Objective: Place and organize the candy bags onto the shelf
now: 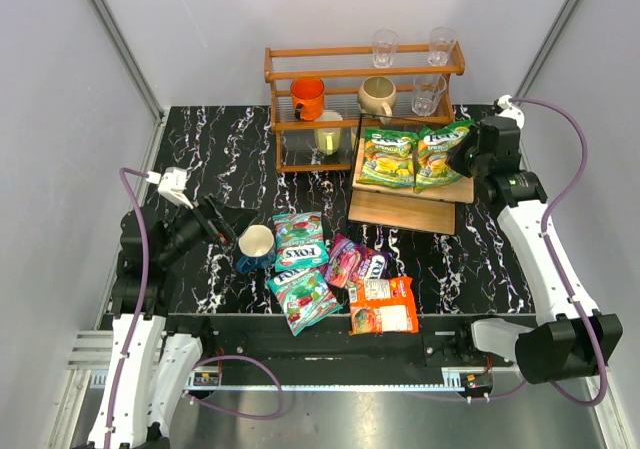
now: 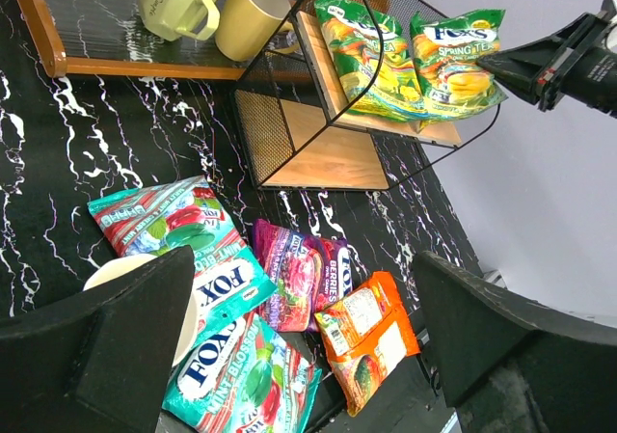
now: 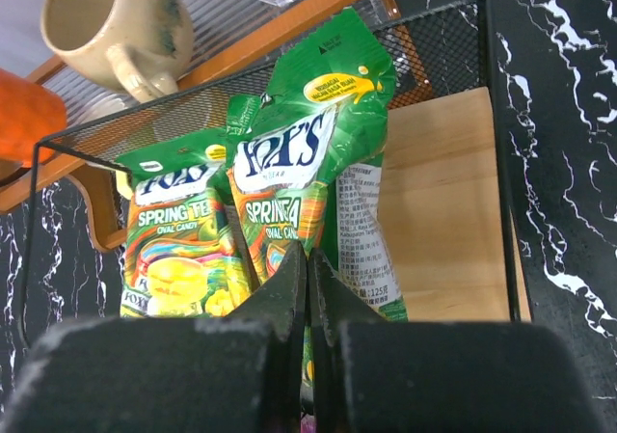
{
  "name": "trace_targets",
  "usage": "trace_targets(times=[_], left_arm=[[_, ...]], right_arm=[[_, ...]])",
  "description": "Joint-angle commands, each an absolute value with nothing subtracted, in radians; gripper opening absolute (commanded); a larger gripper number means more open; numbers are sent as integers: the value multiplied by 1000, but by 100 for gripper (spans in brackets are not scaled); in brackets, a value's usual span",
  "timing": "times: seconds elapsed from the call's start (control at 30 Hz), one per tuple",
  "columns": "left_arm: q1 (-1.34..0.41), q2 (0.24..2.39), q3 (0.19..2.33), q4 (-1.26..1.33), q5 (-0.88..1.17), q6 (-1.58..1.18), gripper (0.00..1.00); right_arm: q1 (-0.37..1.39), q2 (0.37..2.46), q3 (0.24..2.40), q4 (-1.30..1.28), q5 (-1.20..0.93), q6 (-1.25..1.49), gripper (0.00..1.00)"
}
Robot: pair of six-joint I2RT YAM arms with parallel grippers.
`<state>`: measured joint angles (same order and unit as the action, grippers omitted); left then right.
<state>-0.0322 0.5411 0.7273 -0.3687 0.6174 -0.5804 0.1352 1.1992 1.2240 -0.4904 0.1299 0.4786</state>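
Two green-yellow candy bags (image 1: 388,157) (image 1: 440,154) lie on the upper board of the pale wood shelf (image 1: 402,213). My right gripper (image 1: 463,155) is shut on the right one's edge; in the right wrist view the gripper (image 3: 308,259) pinches that bag (image 3: 299,153), which is tipped up beside the other (image 3: 178,250). Two teal bags (image 1: 298,241) (image 1: 303,297), a purple bag (image 1: 352,261) and an orange bag (image 1: 383,305) lie on the table. My left gripper (image 1: 225,224) is open and empty, hovering (image 2: 304,269) to the left of these bags.
A blue-and-cream mug (image 1: 256,247) stands left of the teal bags, right under my left gripper. The orange-brown railed rack (image 1: 300,69) with cups and glasses stands at the back, behind the shelf. A black wire frame (image 3: 496,144) surrounds the shelf.
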Motion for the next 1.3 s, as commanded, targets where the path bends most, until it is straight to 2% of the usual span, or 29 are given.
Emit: trace_targets(times=[0.0,0.37,0.43,0.47,0.5,0.6,0.63,0.8,1.0,1.1,1.13,1.2,1.27], left_arm=[[-34,534,753,-341,638,-578,99],[-34,532,758,-341,638,-588,99],[-34,532,755,-341,640,-589,99],[-34,532,753,-341,641,-589,99],[-34,531,750,-342,643,-591,99],[-34,534,747,-341,640,-594,99],[-34,532,749,-341,640,-597,99],[-34,531,744,-342,637,-594,99],[-35,535,738,-366,572,-594,99],[-34,535,733,-383,545,-588,99],[-34,537,732,-382,543,-589,99],[-35,548,729,-382,540,-594,99],[-35,555,729,-383,538,-595,99]], right_arm=[[91,1198,1198,-367,80,522,0],[52,1226,1134,-290,34,539,0],[52,1224,1144,-290,23,514,14],[52,1218,1158,-294,20,484,31],[51,1212,1164,-293,21,471,41],[52,1158,1192,-299,69,427,63],[51,1134,1199,-304,109,399,65],[52,1040,1243,-341,109,341,66],[58,896,1181,-342,-304,314,62],[177,858,1132,-373,-271,296,61],[316,856,1126,-417,-218,252,61],[447,865,1123,-455,-64,218,61],[596,876,1105,-480,-8,221,61]])
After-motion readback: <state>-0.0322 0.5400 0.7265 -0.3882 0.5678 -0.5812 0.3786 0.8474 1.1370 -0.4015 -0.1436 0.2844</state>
